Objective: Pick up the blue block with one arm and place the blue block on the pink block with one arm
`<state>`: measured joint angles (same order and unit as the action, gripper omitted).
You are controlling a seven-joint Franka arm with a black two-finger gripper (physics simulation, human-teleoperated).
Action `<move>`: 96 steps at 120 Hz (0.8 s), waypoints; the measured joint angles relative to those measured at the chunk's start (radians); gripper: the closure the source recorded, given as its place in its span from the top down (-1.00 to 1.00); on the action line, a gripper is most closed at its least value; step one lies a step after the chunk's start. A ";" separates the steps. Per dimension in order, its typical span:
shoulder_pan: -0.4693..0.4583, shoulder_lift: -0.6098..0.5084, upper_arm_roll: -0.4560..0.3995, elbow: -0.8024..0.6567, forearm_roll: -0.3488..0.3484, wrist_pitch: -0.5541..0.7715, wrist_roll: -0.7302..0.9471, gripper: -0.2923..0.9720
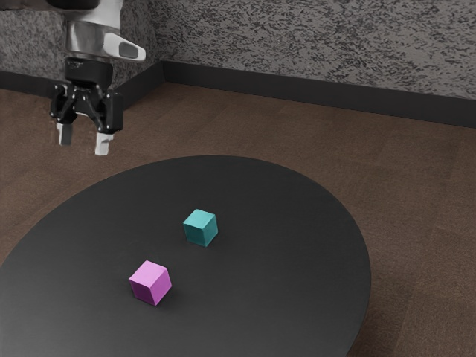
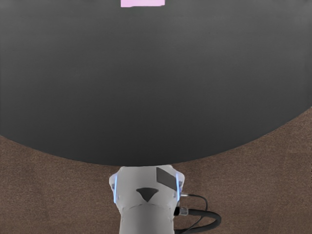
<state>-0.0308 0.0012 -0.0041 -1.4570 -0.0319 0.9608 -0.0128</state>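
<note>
Blue block (image 1: 200, 227) looks light, rigid and flat-sided, probably best pinched across opposite side faces. The tool (image 1: 83, 142) hangs empty, jaws parted, well apart.

The exterior camera looks down across the black table (image 1: 297, 312) from beside me, fairly near. My wrist camera faces down from well above; both share the pink block (image 1: 150, 282).

No writing, label, brand, number or sign can be read anywhere. Plain, unmarked faces are shown on the blue block (image 1: 200, 227) and the pink block (image 1: 149, 282), and nothing is printed on the dark bench (image 1: 297, 223) or on the tool (image 1: 83, 143).
</note>
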 joint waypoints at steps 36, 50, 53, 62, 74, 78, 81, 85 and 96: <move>0.038 0.168 0.051 -0.248 -0.025 0.601 -0.040 0.54; 0.040 0.168 0.047 -0.409 -0.016 0.854 -0.034 0.54; 0.040 0.190 0.045 -0.408 -0.008 0.897 -0.031 0.54; 0.040 0.264 0.028 -0.361 0.006 0.999 -0.024 0.54; 0.038 0.363 0.000 -0.286 0.010 1.085 -0.024 0.54; 0.038 0.391 -0.004 -0.271 0.011 1.106 -0.025 0.54; 0.038 0.406 -0.006 -0.265 0.011 1.121 -0.026 0.54; 0.038 0.423 -0.011 -0.260 0.011 1.143 -0.027 0.54; 0.040 0.445 -0.016 -0.265 0.013 1.202 -0.029 0.54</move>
<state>0.0093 0.4460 -0.0204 -1.7219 -0.0192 2.1623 -0.0416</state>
